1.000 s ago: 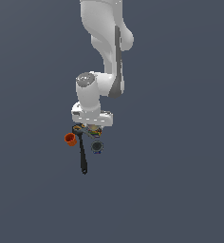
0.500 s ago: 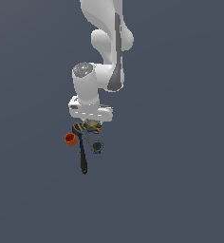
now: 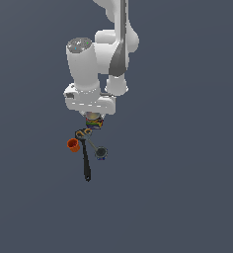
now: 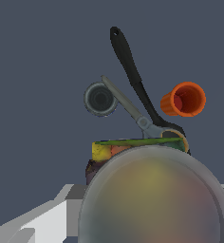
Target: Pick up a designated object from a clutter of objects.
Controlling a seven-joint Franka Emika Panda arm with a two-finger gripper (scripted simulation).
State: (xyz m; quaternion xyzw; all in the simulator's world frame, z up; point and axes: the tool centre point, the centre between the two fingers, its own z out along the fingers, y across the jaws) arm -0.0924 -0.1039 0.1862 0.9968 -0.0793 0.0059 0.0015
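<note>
The designated object, a squat can [image 4: 154, 199] with a pale top and a yellow, green and red label, fills the near part of the wrist view. In the exterior view this can [image 3: 94, 122] hangs right under the white hand, above the other items. My gripper [image 3: 93, 117] is shut on it, with its fingers mostly hidden by the hand and the can. The rest of the clutter lies just beyond: an orange cup [image 3: 73, 144], a long black ladle [image 3: 86, 165], a dark can [image 3: 101, 153] and a small grey-bladed tool [image 4: 128, 105].
The orange cup [image 4: 184, 99], the ladle [image 4: 129, 61] and the dark can [image 4: 100, 98] sit close together below the held can. The tool's blades cross between the ladle and the dark can. A plain grey-blue surface surrounds the cluster.
The arm has risen and the hand now sits higher above the clutter, with the multicoloured can coming up under it. The cup, ladle and dark can have stayed in place.
</note>
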